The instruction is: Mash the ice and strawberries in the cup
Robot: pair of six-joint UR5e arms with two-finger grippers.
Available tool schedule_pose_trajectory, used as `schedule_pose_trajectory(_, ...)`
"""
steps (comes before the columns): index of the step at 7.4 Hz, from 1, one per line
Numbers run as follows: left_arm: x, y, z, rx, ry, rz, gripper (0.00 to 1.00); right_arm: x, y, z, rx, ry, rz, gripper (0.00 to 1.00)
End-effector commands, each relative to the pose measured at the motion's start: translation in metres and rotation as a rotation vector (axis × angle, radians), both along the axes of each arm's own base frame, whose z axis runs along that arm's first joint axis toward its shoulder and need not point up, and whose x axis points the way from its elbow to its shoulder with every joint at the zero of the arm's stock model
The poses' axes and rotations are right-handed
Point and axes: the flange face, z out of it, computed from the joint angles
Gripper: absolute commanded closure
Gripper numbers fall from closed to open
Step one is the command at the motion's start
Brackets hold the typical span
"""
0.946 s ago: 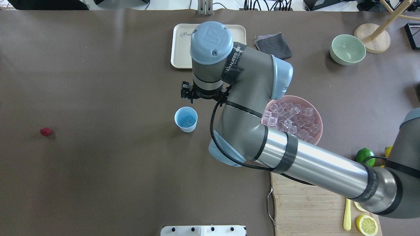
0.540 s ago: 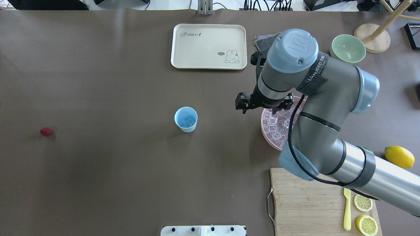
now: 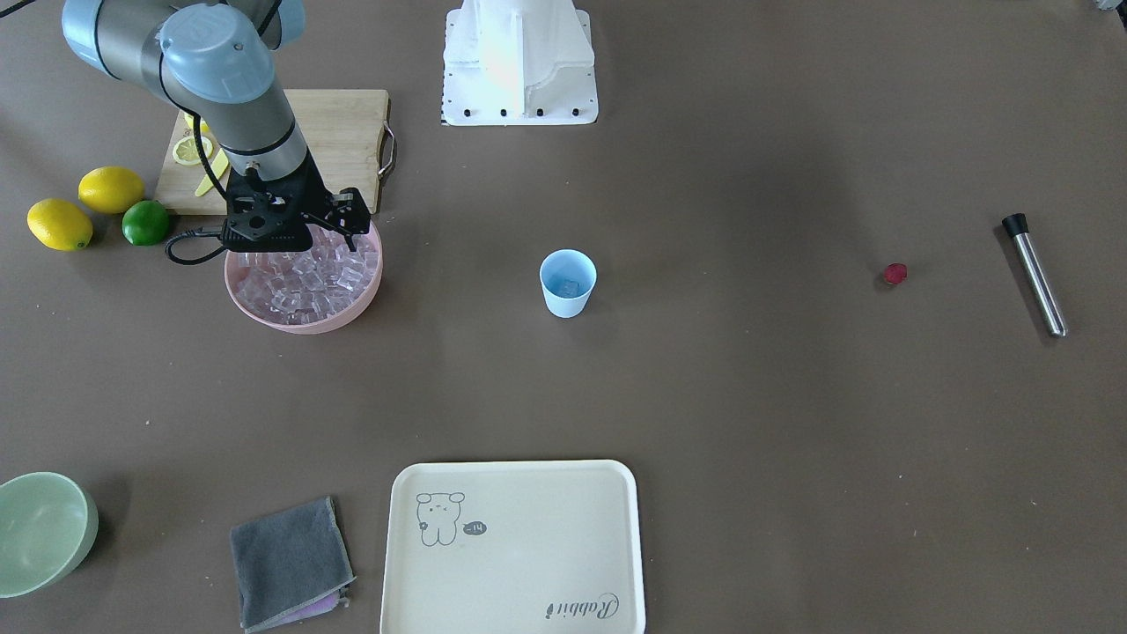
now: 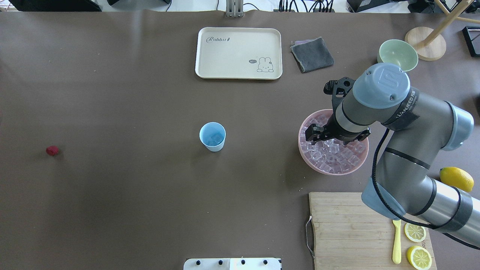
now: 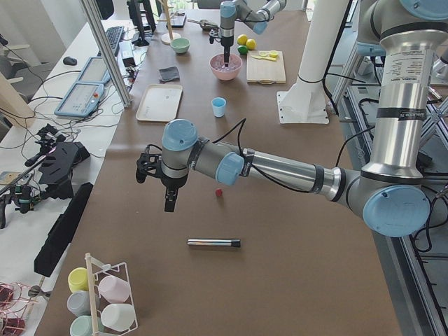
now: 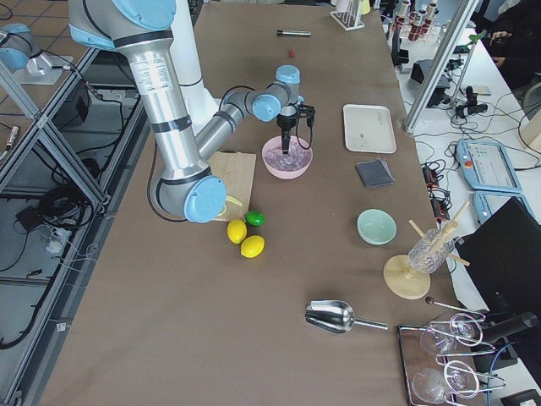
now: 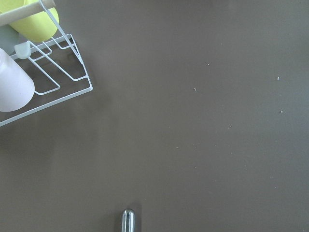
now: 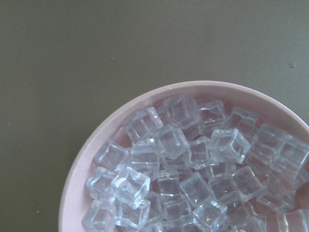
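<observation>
In the overhead view you find a cream tray [image 4: 238, 53] at the far edge, a folded grey cloth [image 4: 312, 54] just beside it, and a pale green bowl [image 4: 396, 51] further along. A wooden cutting board [image 4: 345, 228] carries two lemon halves [image 4: 419, 257] and a yellow knife [image 4: 396, 242].

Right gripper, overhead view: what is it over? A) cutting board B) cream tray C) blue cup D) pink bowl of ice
D: the right gripper hangs above the ice in the pink bowl, well apart from the cup.
</observation>
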Motion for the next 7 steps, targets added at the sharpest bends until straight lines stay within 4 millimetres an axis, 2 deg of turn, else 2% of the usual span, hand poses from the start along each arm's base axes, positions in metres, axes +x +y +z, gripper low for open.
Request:
schedule_pose_trajectory(1,-0.001,-0.004,-0.006,0.009,0.002,-0.003,0.01,-0.008,0.009,0.005,-0.045,-0.019,0.001,0.07)
schedule_pose_trajectory(2,0.0,-0.005,-0.007,0.011,0.002,-0.003,0.01,-0.018,0.018,0.007,-0.082,-0.022,-0.007,0.12)
schedule_pose_trajectory(3,-0.001,-0.005,-0.007,0.017,0.0,-0.004,0.01,-0.031,0.029,0.009,-0.089,-0.015,-0.033,0.12)
schedule_pose_trajectory(6,-0.011,-0.008,-0.017,0.038,-0.002,-0.024,0.01,-0.036,0.036,0.004,-0.094,-0.021,-0.053,0.22)
schedule_pose_trajectory(7,-0.011,-0.008,-0.017,0.038,-0.002,-0.024,0.01,-0.04,0.038,0.01,-0.099,-0.006,-0.063,0.23)
